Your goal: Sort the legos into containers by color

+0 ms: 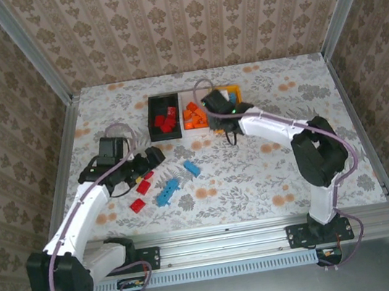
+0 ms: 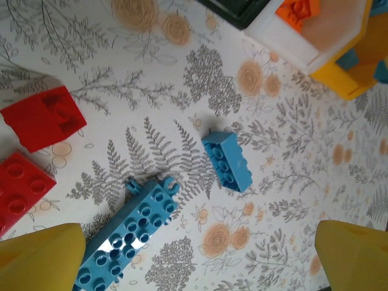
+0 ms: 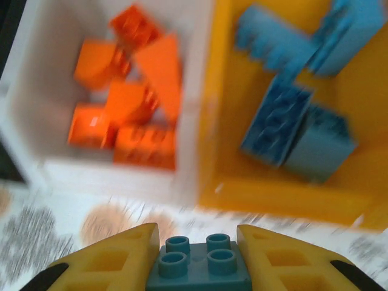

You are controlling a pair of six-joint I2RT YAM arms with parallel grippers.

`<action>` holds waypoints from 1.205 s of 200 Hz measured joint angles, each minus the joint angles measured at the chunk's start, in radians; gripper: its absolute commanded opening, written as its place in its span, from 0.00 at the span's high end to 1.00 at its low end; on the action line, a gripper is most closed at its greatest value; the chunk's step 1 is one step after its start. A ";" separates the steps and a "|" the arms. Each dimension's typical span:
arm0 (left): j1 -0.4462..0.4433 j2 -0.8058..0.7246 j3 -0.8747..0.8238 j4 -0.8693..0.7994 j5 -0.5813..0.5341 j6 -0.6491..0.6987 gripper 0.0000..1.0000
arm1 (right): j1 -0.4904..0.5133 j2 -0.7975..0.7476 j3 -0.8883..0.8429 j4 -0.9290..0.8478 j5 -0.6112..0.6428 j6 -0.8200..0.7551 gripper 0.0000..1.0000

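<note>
— Blue plastic, is that the brick (image 3: 199, 268) in the right hand (image 3: 197, 237)?
— Yes. Both fingers are closed on its sides, studs up, just short of the white bin (image 3: 121, 176)'s near wall.
— Why hold it there and not let go?
— The white bin has the orange bricks (image 3: 127, 103). The blue bricks (image 3: 291, 124) lie in the orange-yellow bin (image 3: 273, 197), which touches the white bin's side, so I judge this one is meant for there.
— And the left hand (image 2: 197, 260)?
— Spread as wide as it goes, holding nothing. It hangs over loose pieces on the desk (image 2: 273, 121), nearer the arms than the white bin: a short blue brick (image 2: 227, 160), a long blue brick (image 2: 127, 233) and three red bricks (image 2: 42, 118).
— Which does it suit?
— The short blue one, lying between the fingers' line. It looks the likeliest pick.
— And the reds?
— They belong in the black bin (image 1: 151, 119) on the white bin's other side, which already has reds in it.
</note>
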 measured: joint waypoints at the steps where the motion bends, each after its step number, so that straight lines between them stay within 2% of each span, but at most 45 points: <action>1: 0.000 0.000 0.001 0.000 0.000 0.000 0.00 | -0.003 0.002 0.004 -0.001 -0.002 0.000 0.66; 30: 0.005 -0.013 0.003 -0.003 0.000 0.000 0.00 | -0.121 0.119 0.147 -0.027 -0.036 -0.019 0.62; 41: 0.005 -0.020 0.003 -0.004 0.001 0.000 0.00 | -0.144 0.171 0.201 -0.049 -0.048 -0.029 0.56; 51: 0.005 -0.027 0.003 -0.004 0.002 0.000 0.00 | -0.153 0.206 0.239 -0.070 -0.056 -0.038 0.45; 62: 0.005 -0.034 0.003 -0.004 0.005 0.000 0.00 | -0.156 0.230 0.262 -0.086 -0.065 -0.047 0.40; 96: 0.005 -0.050 0.003 -0.004 0.008 0.000 0.00 | -0.143 0.202 0.253 -0.102 -0.090 -0.063 0.37; 124: 0.006 -0.064 0.000 -0.004 -0.009 0.005 0.00 | -0.089 0.028 0.096 -0.058 -0.096 -0.063 0.34; 137: 0.016 -0.101 -0.016 0.000 -0.038 0.005 0.00 | -0.026 -0.066 0.018 -0.038 -0.109 -0.071 0.28; 158: 0.088 -0.215 -0.077 0.007 -0.071 -0.002 0.00 | 0.116 -0.110 -0.026 -0.021 -0.142 -0.101 0.25; 187: 0.255 -0.333 -0.179 0.019 -0.059 -0.024 0.00 | 0.290 -0.037 -0.068 -0.004 -0.197 -0.126 0.24; 217: 0.323 -0.322 -0.240 0.019 0.000 -0.039 0.00 | 0.325 0.090 -0.068 -0.008 -0.240 -0.131 0.26; 231: 0.327 -0.319 -0.266 0.019 0.031 -0.046 0.00 | 0.314 0.142 -0.063 -0.010 -0.240 -0.137 0.33; 241: 0.327 -0.319 -0.279 0.019 0.048 -0.049 0.00 | 0.303 0.173 -0.055 -0.012 -0.233 -0.146 0.43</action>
